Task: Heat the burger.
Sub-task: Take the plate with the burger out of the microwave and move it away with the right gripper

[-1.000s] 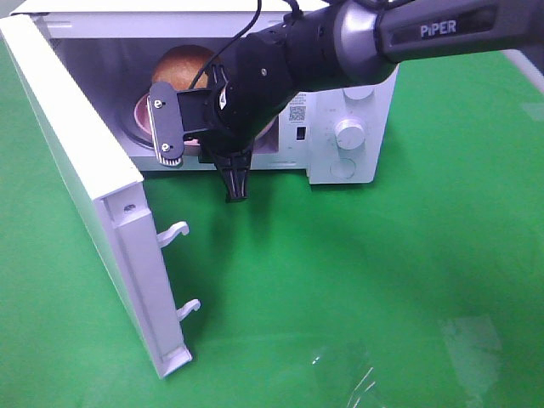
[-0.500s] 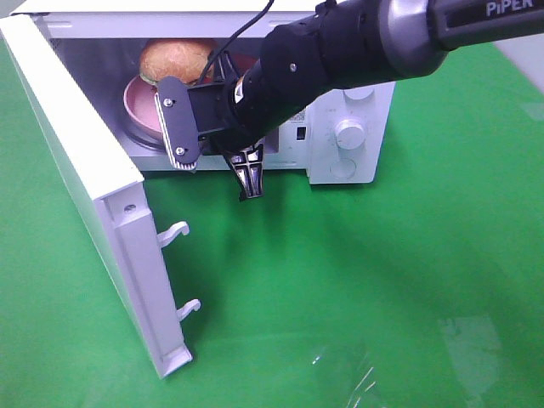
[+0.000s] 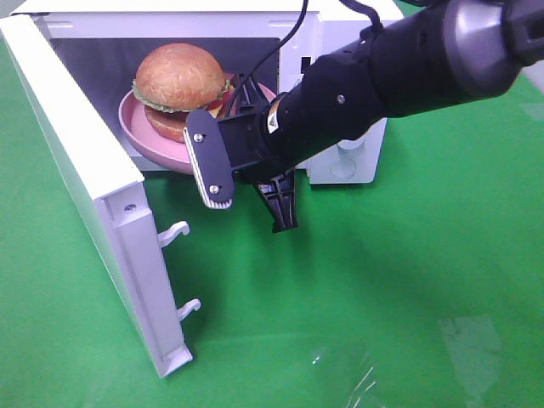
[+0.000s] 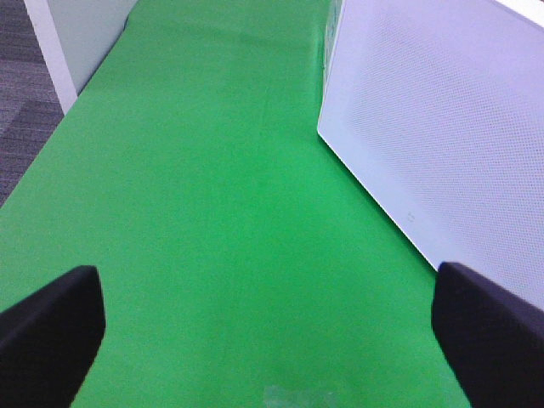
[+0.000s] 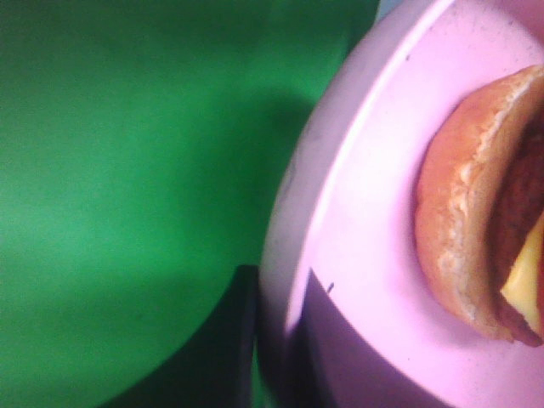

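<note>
The burger [image 3: 180, 81], a golden bun with lettuce and cheese, rests on a pink plate [image 3: 144, 127] at the mouth of the open white microwave [image 3: 357, 21]. My right gripper [image 3: 246, 106] reaches in from the right and is shut on the plate's right rim; its fingertips are mostly hidden behind its own black body. Close up in the right wrist view, the plate [image 5: 374, 187] and the burger [image 5: 467, 229] fill the right half of the frame, with the gripper [image 5: 272, 340] clamped on the rim. My left gripper [image 4: 272, 340] is open over bare green cloth and holds nothing.
The microwave door [image 3: 85, 170] stands swung open on the left, its two latch hooks [image 3: 174, 231] sticking out. Its outer face [image 4: 442, 127] appears in the left wrist view. A control knob [image 3: 344, 157] peeks out under the right arm. Green cloth [image 3: 382, 297] covers the table.
My right arm has pulled back to the right and forward, bringing the plate and burger from deep in the cavity to the opening. The left gripper has not moved.
</note>
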